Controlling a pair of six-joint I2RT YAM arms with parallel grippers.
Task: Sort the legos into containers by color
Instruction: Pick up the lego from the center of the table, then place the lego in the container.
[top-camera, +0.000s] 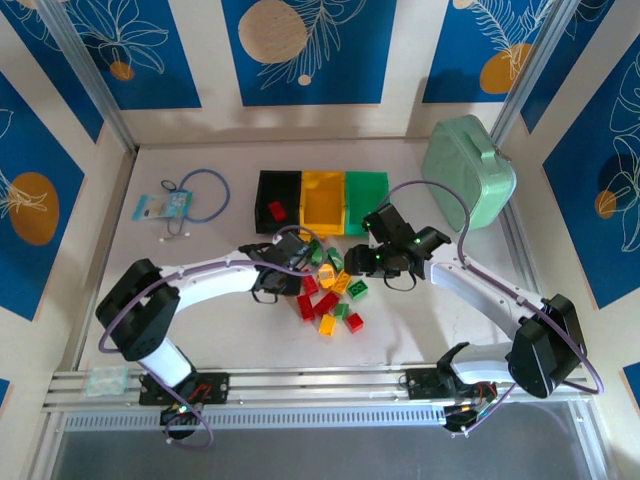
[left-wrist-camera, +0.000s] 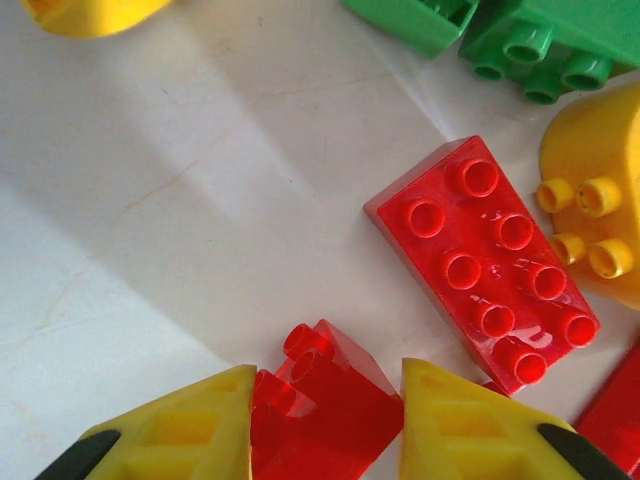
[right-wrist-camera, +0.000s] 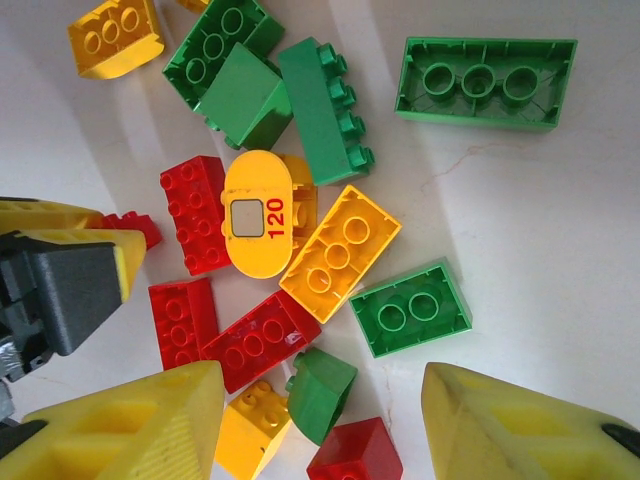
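The left gripper (left-wrist-camera: 325, 425) clamps a small red brick (left-wrist-camera: 320, 395) between its fingers (left-wrist-camera: 180, 440) beside the pile (top-camera: 330, 295), black bin (top-camera: 277, 190) just beyond and nearer this arm, while the right gripper (right-wrist-camera: 320, 430) hangs spread wide above it.

The whole counter (top-camera: 200, 330) is taken from high above and behind the arm bases, angled down toward the far wall. The legos (top-camera: 330, 295) at mid-counter are viewed downward from each wrist: very closely from the left, less closely from the right. The small red brick (left-wrist-camera: 320, 415) between the left fingers (left-wrist-camera: 180, 435) is shared by both wrist views.
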